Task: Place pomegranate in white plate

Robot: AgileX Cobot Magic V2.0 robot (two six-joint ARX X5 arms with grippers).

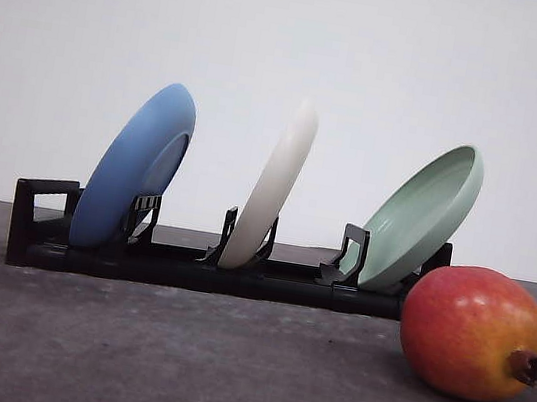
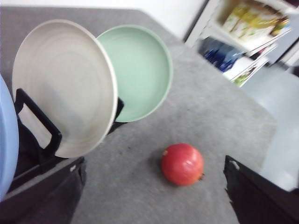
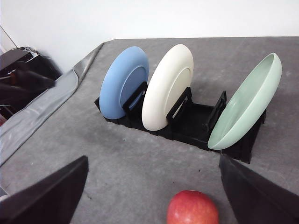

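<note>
Pomegranate (image 1: 472,333) is lying on the grey table (image 1: 174,359), its brown crown pointing right, just in front of the rack's right end and apart from it; the white plate (image 1: 270,189) is standing on edge in the middle slot of the black rack (image 1: 178,266), leaning right, with the blue plate (image 1: 134,166) on its left and the mint-green plate (image 1: 420,219) on its right; the left gripper (image 2: 154,196) is hanging over the table with fingers spread wide, the fruit lying well away from them, untouched; the right gripper (image 3: 154,196) is likewise spread apart above the fruit, gripping nothing.
</note>
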